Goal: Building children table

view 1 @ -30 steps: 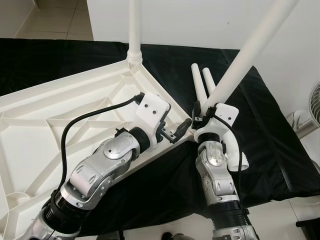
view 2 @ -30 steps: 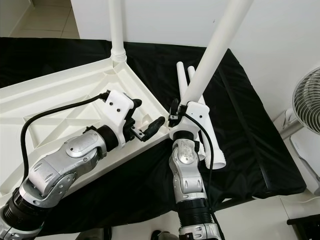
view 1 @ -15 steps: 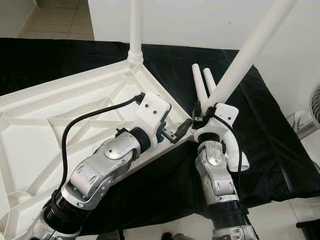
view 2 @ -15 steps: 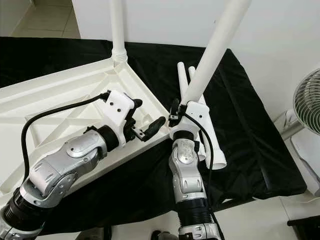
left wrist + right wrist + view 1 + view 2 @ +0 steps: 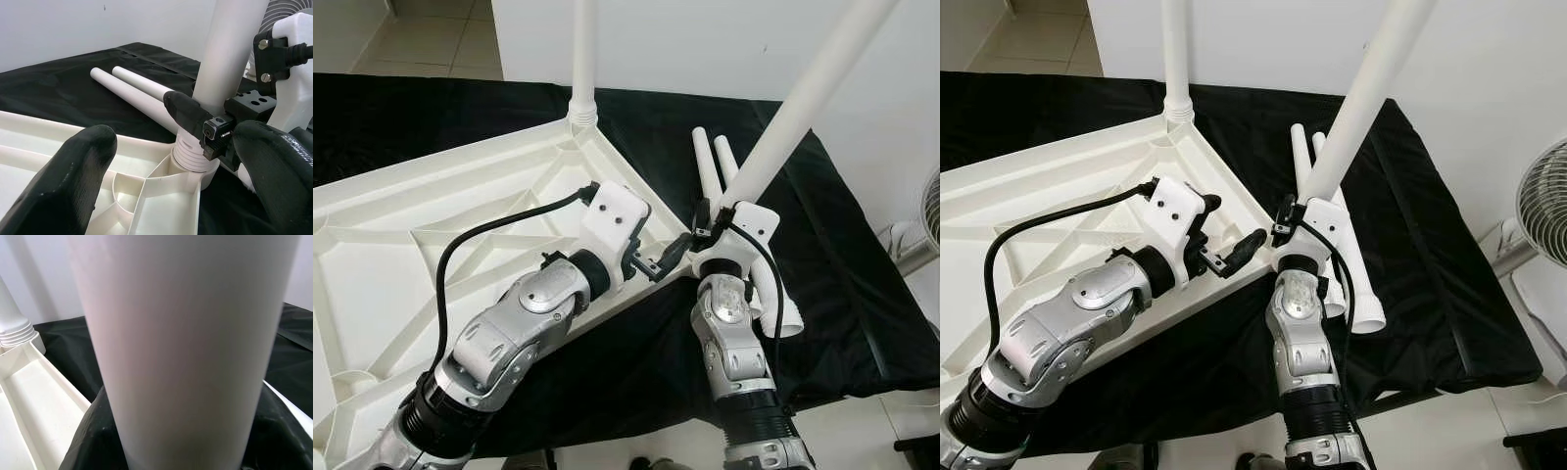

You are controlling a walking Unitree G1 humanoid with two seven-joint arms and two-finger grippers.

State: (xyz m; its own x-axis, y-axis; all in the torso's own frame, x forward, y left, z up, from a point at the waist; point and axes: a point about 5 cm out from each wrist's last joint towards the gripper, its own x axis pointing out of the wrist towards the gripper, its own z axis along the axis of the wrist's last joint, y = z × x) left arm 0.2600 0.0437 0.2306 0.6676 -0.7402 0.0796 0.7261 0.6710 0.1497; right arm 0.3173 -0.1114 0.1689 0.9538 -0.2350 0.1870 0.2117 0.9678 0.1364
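Seating a table leg [image 5: 803,103]: right pincer [image 5: 703,217] clamped on its lower end, steering it into the corner socket [image 5: 195,164] of the inverted tabletop [image 5: 431,225]; left pincer [image 5: 658,262], jaws spread and empty, hovers alongside, presumably steadying. Two spare legs [image 5: 710,166] lie just beyond.

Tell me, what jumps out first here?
The right gripper holds a long white table leg that slants up from the near corner of an upturned white tabletop on black cloth. The left gripper hangs open beside that corner, and two spare legs lie behind.
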